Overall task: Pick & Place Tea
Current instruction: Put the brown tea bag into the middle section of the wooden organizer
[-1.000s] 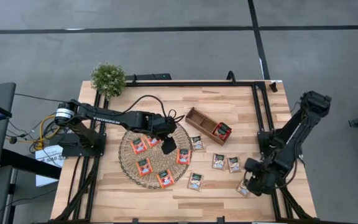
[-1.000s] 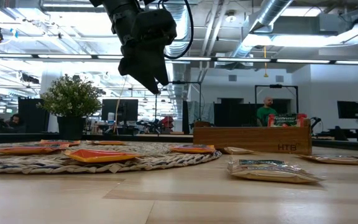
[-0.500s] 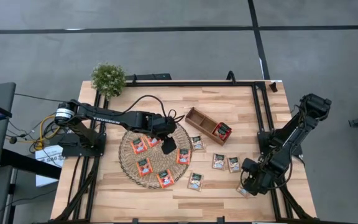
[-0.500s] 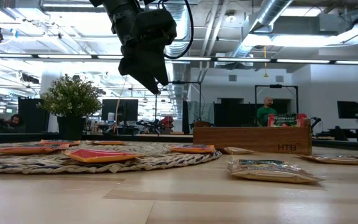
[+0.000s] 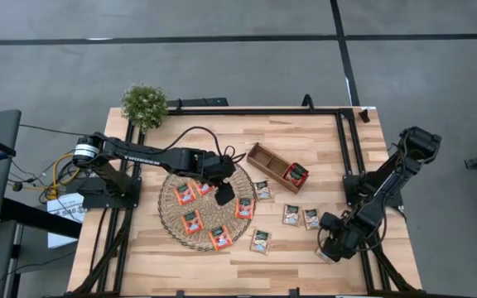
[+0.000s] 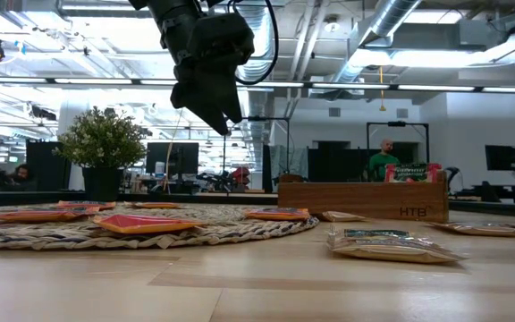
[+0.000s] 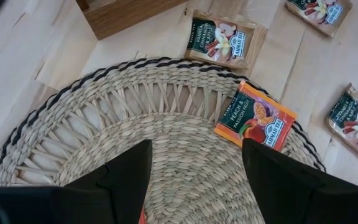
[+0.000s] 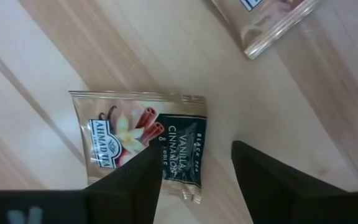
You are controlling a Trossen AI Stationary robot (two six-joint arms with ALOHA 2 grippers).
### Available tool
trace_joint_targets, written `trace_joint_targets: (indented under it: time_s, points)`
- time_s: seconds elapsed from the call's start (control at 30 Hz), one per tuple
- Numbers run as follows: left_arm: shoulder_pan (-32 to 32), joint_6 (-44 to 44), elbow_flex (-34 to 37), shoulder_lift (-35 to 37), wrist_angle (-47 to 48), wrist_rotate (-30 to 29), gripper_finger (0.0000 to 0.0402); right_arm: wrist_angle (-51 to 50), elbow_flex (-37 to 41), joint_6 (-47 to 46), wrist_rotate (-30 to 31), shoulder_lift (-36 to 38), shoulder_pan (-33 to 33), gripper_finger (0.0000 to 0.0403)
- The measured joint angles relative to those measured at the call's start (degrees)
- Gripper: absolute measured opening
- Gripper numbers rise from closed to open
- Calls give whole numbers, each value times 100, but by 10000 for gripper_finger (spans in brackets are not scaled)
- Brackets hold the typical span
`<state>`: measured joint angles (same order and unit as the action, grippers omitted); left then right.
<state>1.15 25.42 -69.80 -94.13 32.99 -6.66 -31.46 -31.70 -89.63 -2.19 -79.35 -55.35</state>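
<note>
Plant: small, bushy, green, in a dark pot at the far left corner of the tabletop, a pale wood surface of long planks.
Left gripper: dark, hung above the right part of the wicker mat; fingers spread apart, empty, nothing between them but woven straw in the left wrist view.
Wicker mat: round, flat, coiled pale straw with a dark braided rim and an open lattice ring; lay left of the tabletop's middle.
Red-orange tea sachets: small flat squares with a light picture, several scattered on the mat, among them one at the mat's left, one near its front, one by the right rim.
Wooden tray: brown, oblong, divided into compartments, angled just beyond the mat's right edge; a red sachet stood in its right end.
Green-and-pale tea sachets: flat glossy squares on bare wood right of the mat, one beside the tray, one toward the front, a pair side by side farther right.
Right gripper: low over the front right of the tabletop, fingers parted, straddling one corner of a green-and-pale sachet that lay flat on the wood; not clamped on it.
Person: green top, far off in the room behind the tray in the low view.
</note>
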Motion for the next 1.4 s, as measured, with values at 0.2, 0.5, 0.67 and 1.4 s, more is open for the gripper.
trace_joint_targets:
  time_s: [0.2,0.5,0.67,1.4]
  points:
    - [0,-58,0,0,-9,0,241,-103,7,-39,-19,-13,9,140]
    - [0,-58,0,0,-11,0,241,-266,26,-41,-29,-19,2,24]
    - [0,-58,0,0,-11,0,241,-339,26,-53,-47,-19,0,5]
    - [0,-58,0,0,-13,2,241,-3612,-1892,463,505,-68,58,0]
